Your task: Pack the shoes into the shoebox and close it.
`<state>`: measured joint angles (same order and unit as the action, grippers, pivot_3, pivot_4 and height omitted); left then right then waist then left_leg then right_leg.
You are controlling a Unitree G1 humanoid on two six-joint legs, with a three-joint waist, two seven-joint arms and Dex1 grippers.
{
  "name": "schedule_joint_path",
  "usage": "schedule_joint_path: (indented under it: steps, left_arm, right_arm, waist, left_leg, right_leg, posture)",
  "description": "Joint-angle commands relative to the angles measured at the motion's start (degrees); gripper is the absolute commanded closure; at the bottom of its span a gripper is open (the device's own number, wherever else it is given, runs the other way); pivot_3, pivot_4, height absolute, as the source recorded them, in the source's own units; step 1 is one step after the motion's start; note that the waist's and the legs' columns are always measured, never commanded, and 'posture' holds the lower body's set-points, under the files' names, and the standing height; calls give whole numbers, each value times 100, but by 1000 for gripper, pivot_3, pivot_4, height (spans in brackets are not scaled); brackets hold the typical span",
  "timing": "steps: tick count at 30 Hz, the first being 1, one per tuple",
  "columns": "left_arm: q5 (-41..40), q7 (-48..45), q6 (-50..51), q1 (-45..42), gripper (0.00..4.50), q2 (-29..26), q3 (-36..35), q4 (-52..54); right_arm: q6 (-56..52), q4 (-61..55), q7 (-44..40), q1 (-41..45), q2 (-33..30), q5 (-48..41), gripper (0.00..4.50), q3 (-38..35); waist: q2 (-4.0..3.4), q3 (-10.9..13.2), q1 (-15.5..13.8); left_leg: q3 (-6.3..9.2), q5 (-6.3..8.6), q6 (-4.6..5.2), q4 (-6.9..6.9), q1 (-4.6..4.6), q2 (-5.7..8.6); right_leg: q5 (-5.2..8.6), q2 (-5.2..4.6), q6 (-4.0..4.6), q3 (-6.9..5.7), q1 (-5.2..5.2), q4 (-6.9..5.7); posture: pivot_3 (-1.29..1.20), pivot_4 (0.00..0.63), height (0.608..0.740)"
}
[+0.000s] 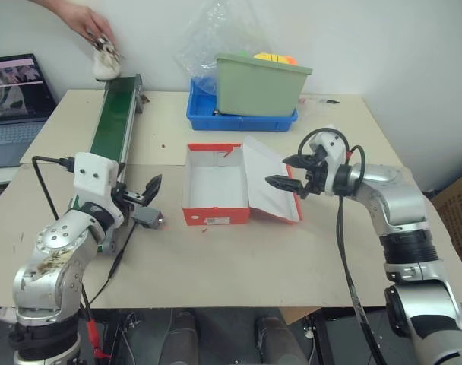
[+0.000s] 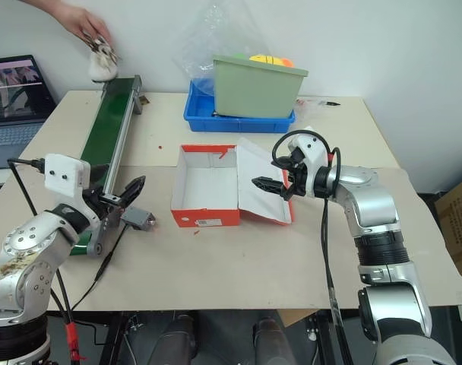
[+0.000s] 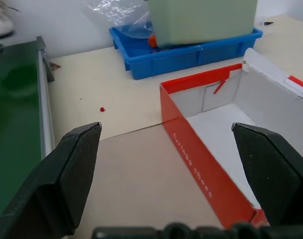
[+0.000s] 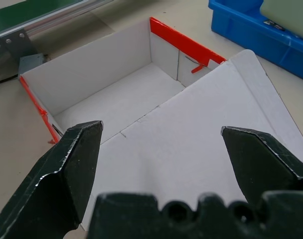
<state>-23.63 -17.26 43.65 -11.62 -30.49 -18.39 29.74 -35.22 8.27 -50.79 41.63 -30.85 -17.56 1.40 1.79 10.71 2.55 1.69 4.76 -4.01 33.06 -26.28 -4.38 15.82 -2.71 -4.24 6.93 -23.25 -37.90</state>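
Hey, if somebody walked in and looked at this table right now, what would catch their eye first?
Probably the red-orange shoebox lying open and empty mid-table, between the open left gripper and open right gripper. Next, a person's hand setting a shoe on the far end of the green conveyor.

Shoebox (image 1: 216, 186) sat mid-table, red-orange outside, white inside, open and empty. I saw its lid (image 1: 270, 182) hinged along the right long side, flopped outward, white inner face up, resting slanted on the table. One shoe (image 1: 106, 61), white with dark patterned patches, was at the table's far-left, above the far end of the green conveyor, gripped by a person's hand.
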Motion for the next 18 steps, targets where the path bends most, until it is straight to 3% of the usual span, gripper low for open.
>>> schedule_joint_path:
  steps: [1,12,18]
  left_arm:
    - [82,150,-212,-145,0,20,-126,69]
    - [288,648,-215,54,0,196,-385,150]
    - [517,1140,-241,322,0,404,-762,254]
  right_arm:
    - [-89,-368,110,-35,80,-235,9,-200]
    - [129,-640,-622,61,151,-549,9,178]
    - [218,-510,-955,388,488,-685,9,314]
  waist:
    - [0,0,-1]
    - [0,0,12]
    - [1,-1,39]
  left_leg:
    - [0,0,0,0,0,0]
    - [0,0,0,0,0,0]
    - [2,0,0,0,1,-1]
  right_leg:
    - [0,0,0,0,0,0]
    - [0,0,0,0,0,-2]
    - [0,2,0,-1,-1,-3]
  posture:
    - [0,150,740]
    - [0,150,740]
    - [0,150,740]
